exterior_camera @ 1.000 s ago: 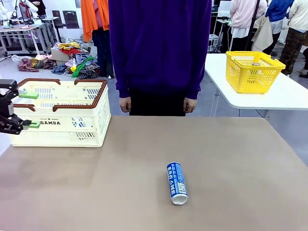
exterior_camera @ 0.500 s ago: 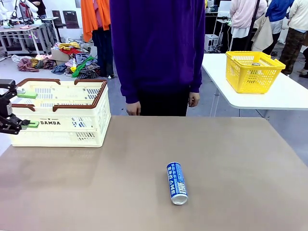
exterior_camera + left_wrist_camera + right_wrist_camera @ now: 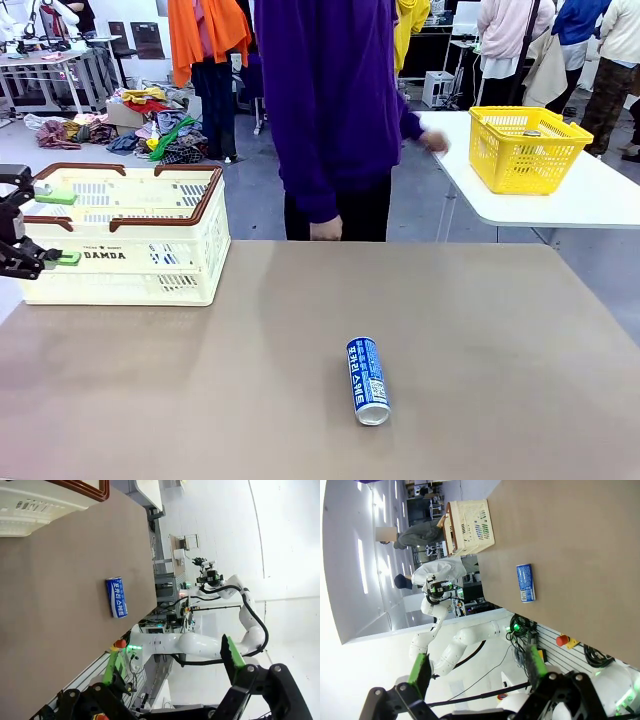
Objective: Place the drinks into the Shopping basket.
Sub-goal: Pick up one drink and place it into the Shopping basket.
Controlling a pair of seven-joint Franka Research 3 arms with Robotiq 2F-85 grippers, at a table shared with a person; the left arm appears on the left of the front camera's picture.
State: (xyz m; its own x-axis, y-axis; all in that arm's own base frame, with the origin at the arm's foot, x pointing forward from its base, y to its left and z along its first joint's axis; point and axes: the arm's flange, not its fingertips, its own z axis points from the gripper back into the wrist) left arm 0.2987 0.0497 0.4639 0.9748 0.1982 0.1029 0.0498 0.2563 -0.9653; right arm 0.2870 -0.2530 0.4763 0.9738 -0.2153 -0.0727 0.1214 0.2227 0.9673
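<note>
can: we've got one blue can (image 3: 368, 380) lying on its side near the middle of the table (image 3: 500, 330), a bit toward our side, silver end facing us, nothing touching it
Shopping basket: the cream one (image 3: 125, 250) sits at the far left of the table, well apart from the can; can't tell from here what's already in it
left jaws: spread wide and holding nothing, hanging just beside the basket's left end
right jaws: also wide and empty, up off the table with the can well ahead of them
person: standing at the far side, turned away with a hand (image 3: 433, 140) out toward the other table with the yellow basket (image 3: 527, 148), so not in our way
step in hand: our guess is it's the reach for the can
how to do it well: come down from above with the jaws square across the can's round body, around mid-length, so closing traps it instead of nudging it into a roll
watch out: a rounded can rolls sideways easily, so we'd only close once both pads straddle it
after that: lift it clear of the brown rim before lowering it in
</note>
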